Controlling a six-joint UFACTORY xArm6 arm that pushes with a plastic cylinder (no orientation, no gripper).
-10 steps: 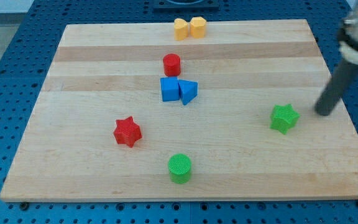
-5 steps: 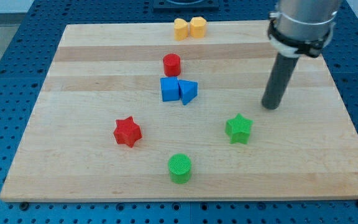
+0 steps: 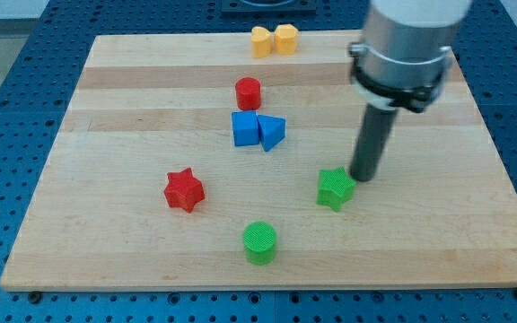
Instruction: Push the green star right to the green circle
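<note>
The green star [image 3: 335, 188] lies on the wooden board, right of centre and toward the view's bottom. My tip [image 3: 363, 178] stands right at the star's upper right, touching or nearly touching it. The green circle [image 3: 260, 243] sits near the board's bottom edge, down and to the left of the star, about a block's width of bare board between them.
A red star [image 3: 184, 189] lies left of the green star. A blue cube [image 3: 245, 128] and blue triangle [image 3: 272, 133] touch at the centre, a red cylinder [image 3: 248, 92] just above them. Two yellow blocks [image 3: 274, 40] sit at the board's top edge [image 3: 366, 34].
The green star has slid left across the board, far at first, then slightly more. My tip has followed it leftward and downward, closing onto the star's upper right.
</note>
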